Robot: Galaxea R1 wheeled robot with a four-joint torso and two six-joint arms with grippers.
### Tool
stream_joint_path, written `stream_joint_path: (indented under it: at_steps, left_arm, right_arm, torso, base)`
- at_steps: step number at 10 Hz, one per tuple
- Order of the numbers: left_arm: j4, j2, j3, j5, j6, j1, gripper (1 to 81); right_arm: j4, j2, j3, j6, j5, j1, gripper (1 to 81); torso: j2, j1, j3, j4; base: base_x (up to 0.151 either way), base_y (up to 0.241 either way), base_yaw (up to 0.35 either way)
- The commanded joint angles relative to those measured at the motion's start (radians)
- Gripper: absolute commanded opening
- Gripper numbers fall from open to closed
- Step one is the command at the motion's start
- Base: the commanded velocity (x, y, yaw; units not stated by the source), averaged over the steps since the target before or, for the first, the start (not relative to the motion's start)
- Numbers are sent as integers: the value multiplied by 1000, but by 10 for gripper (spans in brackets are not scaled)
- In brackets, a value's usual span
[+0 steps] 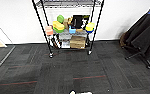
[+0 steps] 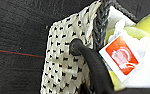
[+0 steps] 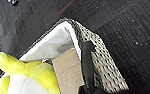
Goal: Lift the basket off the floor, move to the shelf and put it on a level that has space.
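Observation:
The basket (image 2: 63, 62) has beige-white speckled woven sides and a dark braided rim, and it hangs above the floor (image 1: 66, 67). Yellow and white soft items (image 2: 141, 27) and an orange-tagged label lie inside. My left gripper (image 2: 88, 43) is shut on one wall, with a black finger (image 2: 91, 62) on the outside. My right gripper (image 3: 79, 51) is shut on the basket (image 3: 103, 57) at another wall, its finger (image 3: 87, 62) lying over the rim. The shelf (image 1: 41, 22) stands ahead against the white wall. Its top wire level (image 1: 68, 3) looks bare.
The shelf's middle tier (image 1: 66, 32) is crowded with coloured items and a dark frame. A brown cardboard box (image 1: 77, 41) and books sit on the bottom tier. A chair draped in dark cloth (image 1: 143, 32) stands at the right. Dark carpet lies between me and the shelf.

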Motion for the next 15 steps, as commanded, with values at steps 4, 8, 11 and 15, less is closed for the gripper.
stream_joint_path:
  at_steps: [4, 8, 11, 15]
  left_arm:
    - [8, -52, 99, 65, -11, -86, 10]
    - [20, -45, 95, 66, -11, -86, 10]
    - [12, -84, 140, 66, -17, -141, 10]
    - [11, -91, 153, 92, -24, -167, 10]
  right_arm:
    - [26, -11, 52, 15, -40, 69, 10]
    - [24, -13, 52, 17, -38, 84, 10]
    - [26, -6, 65, 17, -40, 141, 10]
    - [27, -13, 78, 18, -40, 167, 10]
  torso:
    - [196, -127, 185, 0]
    - [329, -215, 219, 0]
    - [409, -267, 240, 0]
    - [547, -356, 240, 0]
  base:
    - [0, 0, 0]
    - [0, 0, 0]
    - [0, 0, 0]
    - [0, 0, 0]
